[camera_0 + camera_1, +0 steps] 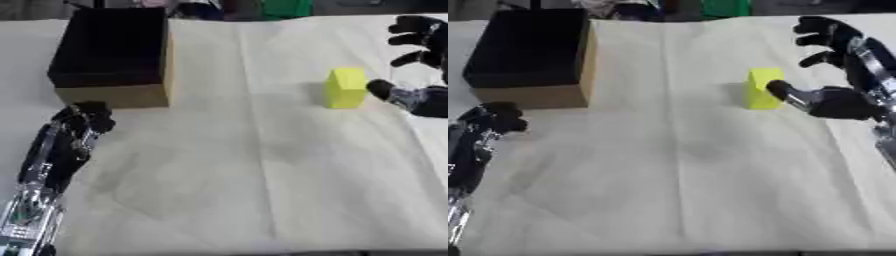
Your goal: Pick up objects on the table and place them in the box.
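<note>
1. Our right robot hand is above the right side of the desk, near the yellow block. Its fingers are spread wide apart and it holds nothing. Its thumb reaches out toward the block but is above it, not touching it.
2. We see the yellow block standing upright on the desk, in the right half, a bit toward the far side. It looks like a plain cube with a flat top.
3. We see the box at the far left of the desk, well apart from the block. It is brown cardboard on the outside and dark on the inside. Its open top faces up. We cannot tell if anything is in it.
4. Our left robot hand is held above the desk near the left side, just in front of the box. Its fingers are curled in and it holds nothing. Its black and silver arm runs down to the lower left corner.
5. We see a pale cloth with fold lines covering the desk.
6. We see something green past the far edge of the desk.
</note>
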`<move>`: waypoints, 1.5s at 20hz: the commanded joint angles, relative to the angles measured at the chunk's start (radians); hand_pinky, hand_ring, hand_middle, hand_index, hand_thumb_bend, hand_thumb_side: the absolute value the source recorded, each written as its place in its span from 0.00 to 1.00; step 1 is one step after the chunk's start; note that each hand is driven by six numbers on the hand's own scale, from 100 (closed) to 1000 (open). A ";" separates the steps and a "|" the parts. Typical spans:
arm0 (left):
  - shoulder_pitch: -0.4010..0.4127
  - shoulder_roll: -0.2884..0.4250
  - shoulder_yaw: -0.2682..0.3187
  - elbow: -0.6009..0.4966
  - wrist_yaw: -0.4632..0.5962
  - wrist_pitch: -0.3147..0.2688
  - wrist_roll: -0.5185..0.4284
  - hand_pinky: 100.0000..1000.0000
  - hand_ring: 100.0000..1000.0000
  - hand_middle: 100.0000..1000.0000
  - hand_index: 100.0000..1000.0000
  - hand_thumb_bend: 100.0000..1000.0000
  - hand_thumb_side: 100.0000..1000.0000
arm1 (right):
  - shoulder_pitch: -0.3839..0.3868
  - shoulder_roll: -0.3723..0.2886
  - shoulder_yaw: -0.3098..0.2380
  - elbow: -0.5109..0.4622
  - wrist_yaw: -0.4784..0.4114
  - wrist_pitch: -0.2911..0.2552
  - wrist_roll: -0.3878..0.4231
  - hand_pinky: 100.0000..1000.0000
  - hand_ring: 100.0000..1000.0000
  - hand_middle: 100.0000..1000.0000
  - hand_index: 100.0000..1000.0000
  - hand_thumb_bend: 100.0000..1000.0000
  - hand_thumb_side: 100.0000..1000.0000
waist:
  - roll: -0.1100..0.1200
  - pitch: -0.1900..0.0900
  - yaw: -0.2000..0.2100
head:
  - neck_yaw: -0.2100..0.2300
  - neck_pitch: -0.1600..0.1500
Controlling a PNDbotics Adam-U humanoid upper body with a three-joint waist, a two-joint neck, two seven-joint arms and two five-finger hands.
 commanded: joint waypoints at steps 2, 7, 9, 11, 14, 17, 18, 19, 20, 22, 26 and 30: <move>-0.004 0.025 0.004 -0.007 -0.001 -0.002 -0.002 0.64 0.57 0.55 0.68 0.40 0.52 | -0.038 -0.104 -0.001 0.027 0.024 -0.034 0.089 0.69 0.87 0.85 0.93 0.71 0.20 | -0.005 -0.020 0.004 | 0.004 -0.001; -0.003 0.027 0.002 -0.006 -0.002 -0.002 -0.003 0.64 0.57 0.55 0.68 0.39 0.52 | -0.090 -0.144 0.018 0.089 0.043 -0.047 0.154 0.70 0.88 0.85 0.93 0.74 0.15 | -0.008 -0.022 0.010 | 0.002 -0.001; -0.003 0.028 0.001 -0.007 -0.002 -0.002 -0.004 0.64 0.57 0.55 0.68 0.39 0.52 | -0.112 -0.151 0.026 0.119 0.055 -0.050 0.177 0.71 0.88 0.85 0.93 0.75 0.14 | -0.008 -0.022 0.013 | 0.002 -0.001; -0.003 0.029 0.000 -0.007 -0.002 -0.002 -0.005 0.64 0.57 0.55 0.68 0.39 0.52 | -0.133 -0.155 0.036 0.150 0.070 -0.052 0.202 0.72 0.89 0.86 0.93 0.76 0.14 | -0.008 -0.023 0.016 | 0.001 0.000; -0.003 0.030 0.000 -0.007 -0.002 -0.002 -0.005 0.64 0.57 0.55 0.68 0.39 0.52 | -0.161 -0.155 0.048 0.201 0.096 -0.059 0.241 0.74 0.90 0.86 0.93 0.77 0.14 | -0.009 -0.023 0.020 | -0.002 0.001; -0.005 0.031 -0.001 -0.007 -0.002 -0.002 -0.006 0.64 0.57 0.55 0.68 0.39 0.52 | -0.185 -0.152 0.059 0.248 0.120 -0.068 0.270 0.74 0.91 0.85 0.93 0.78 0.15 | -0.008 -0.024 0.021 | -0.003 0.001; -0.005 0.031 -0.002 -0.007 -0.001 -0.002 -0.007 0.64 0.57 0.55 0.68 0.39 0.52 | -0.193 -0.151 0.062 0.264 0.128 -0.070 0.279 0.75 0.91 0.85 0.93 0.79 0.15 | -0.008 -0.024 0.022 | -0.004 0.001; -0.006 0.032 -0.002 -0.008 -0.001 -0.002 -0.007 0.64 0.57 0.55 0.68 0.39 0.52 | -0.201 -0.149 0.066 0.279 0.138 -0.073 0.287 0.75 0.91 0.85 0.93 0.79 0.16 | -0.008 -0.024 0.023 | -0.004 0.001; -0.006 0.032 -0.002 -0.008 -0.001 -0.002 -0.007 0.64 0.57 0.55 0.68 0.39 0.52 | -0.209 -0.145 0.069 0.295 0.148 -0.075 0.294 0.75 0.91 0.85 0.93 0.80 0.16 | -0.008 -0.024 0.024 | -0.005 0.001; -0.007 0.033 -0.003 -0.008 -0.001 -0.002 -0.007 0.64 0.57 0.55 0.68 0.39 0.52 | -0.226 -0.138 0.076 0.327 0.169 -0.080 0.309 0.76 0.91 0.85 0.93 0.81 0.17 | -0.008 -0.024 0.026 | -0.006 0.002; -0.009 0.034 -0.004 -0.008 -0.001 -0.003 -0.009 0.64 0.57 0.55 0.68 0.39 0.52 | -0.266 -0.119 0.089 0.394 0.217 -0.093 0.335 0.76 0.92 0.85 0.93 0.81 0.18 | -0.008 -0.024 0.031 | -0.008 0.003; -0.010 0.034 -0.005 -0.009 0.000 -0.003 -0.010 0.64 0.57 0.55 0.68 0.39 0.52 | -0.300 -0.096 0.091 0.453 0.246 -0.105 0.341 0.76 0.92 0.84 0.93 0.80 0.18 | -0.007 -0.024 0.035 | -0.009 0.003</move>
